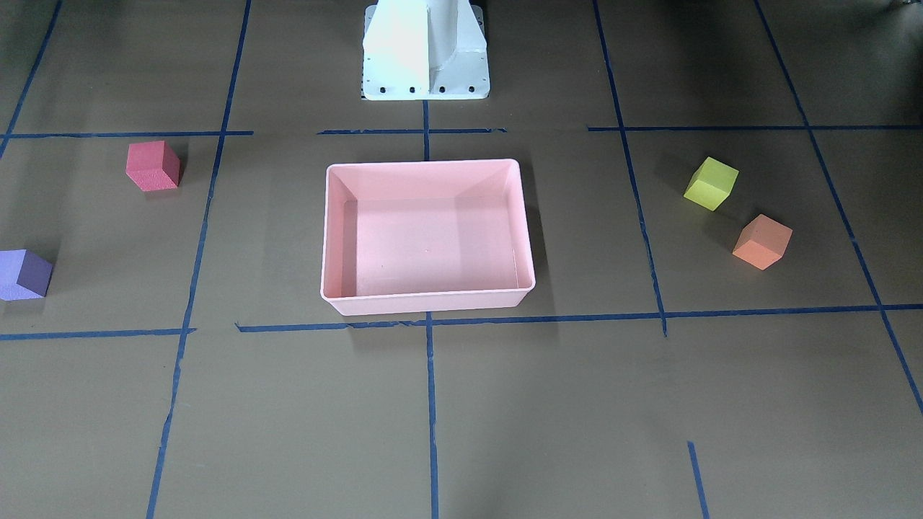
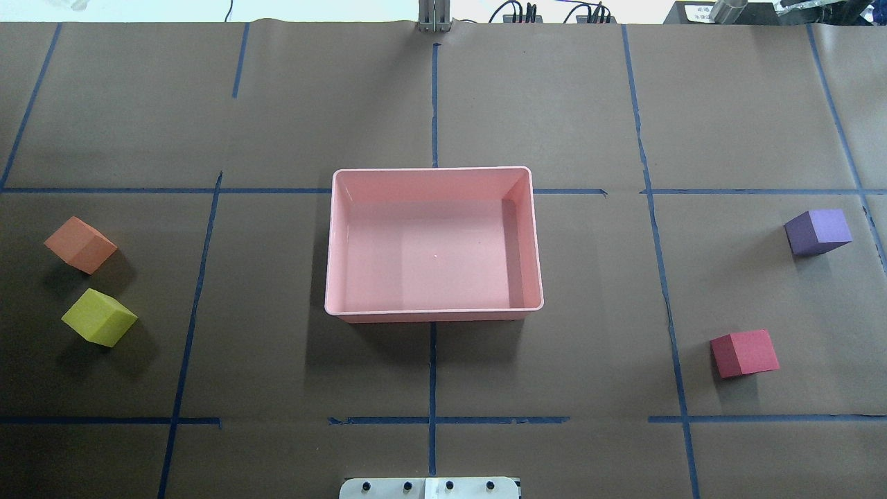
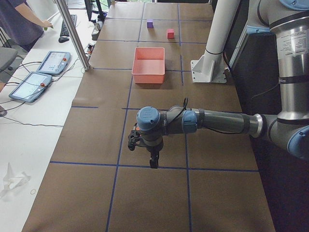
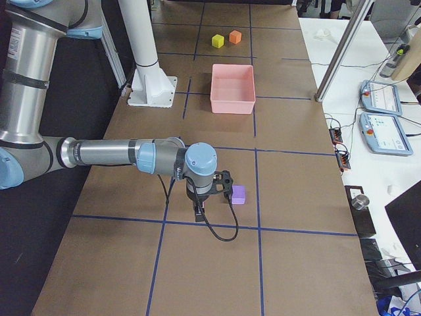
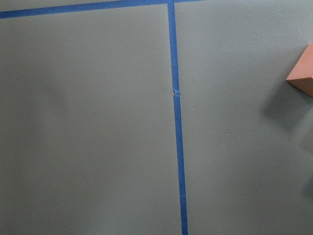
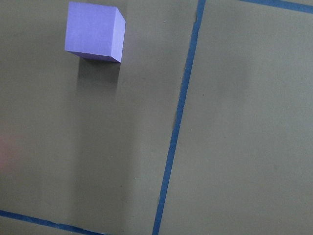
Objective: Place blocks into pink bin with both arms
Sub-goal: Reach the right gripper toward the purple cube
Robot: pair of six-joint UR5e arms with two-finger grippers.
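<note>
My left pincer (image 3: 153,162) & right pincer (image 4: 198,212) show only in the side views, too small & end-on to tell whether the jaws are parted or closed. The small matte purple foam cube (image 1: 21,274) is cut by the front view's left edge, & in the right-side view it's partly behind my right arm (image 4: 118,155). The small matte orange foam cube (image 5: 303,73) is just a corner at the left wrist cam's right edge; the white metal base pedestal (image 1: 425,50) is cut off at the front view's top.
</note>
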